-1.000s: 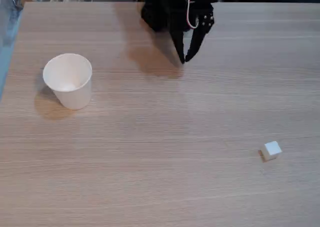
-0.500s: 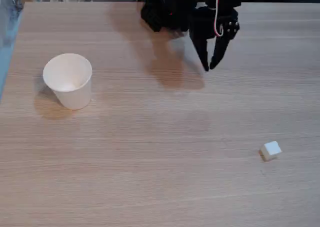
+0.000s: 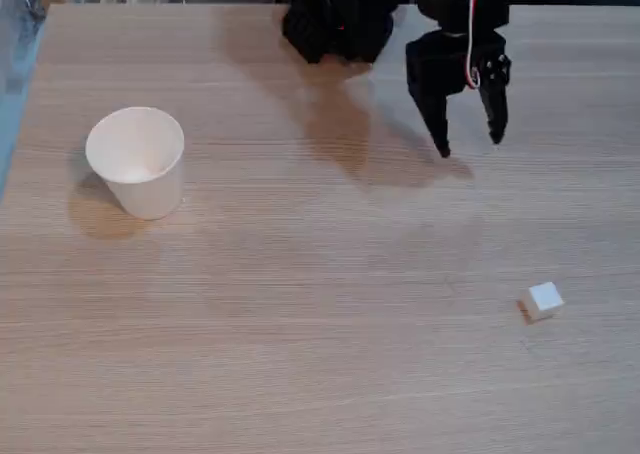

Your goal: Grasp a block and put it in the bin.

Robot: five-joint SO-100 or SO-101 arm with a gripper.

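Note:
In the fixed view a tiny white block (image 3: 542,300) lies on the wooden table (image 3: 300,304) at the lower right. The bin, a white paper cup (image 3: 137,161), stands upright at the left with its mouth open. My black gripper (image 3: 470,145) hangs from the arm at the upper right, fingers pointing down and spread apart, with nothing between them. It is well above and a little left of the block in the picture, and far right of the cup.
The arm's black base (image 3: 335,19) sits at the table's far edge, centre. The table's left edge runs near the cup, with a blurred pale object (image 3: 15,34) beyond it.
The gripper has swung to the right and slightly nearer, from centre top toward the block's side. Its fingers have spread from nearly closed to open. Cup and block have not moved.

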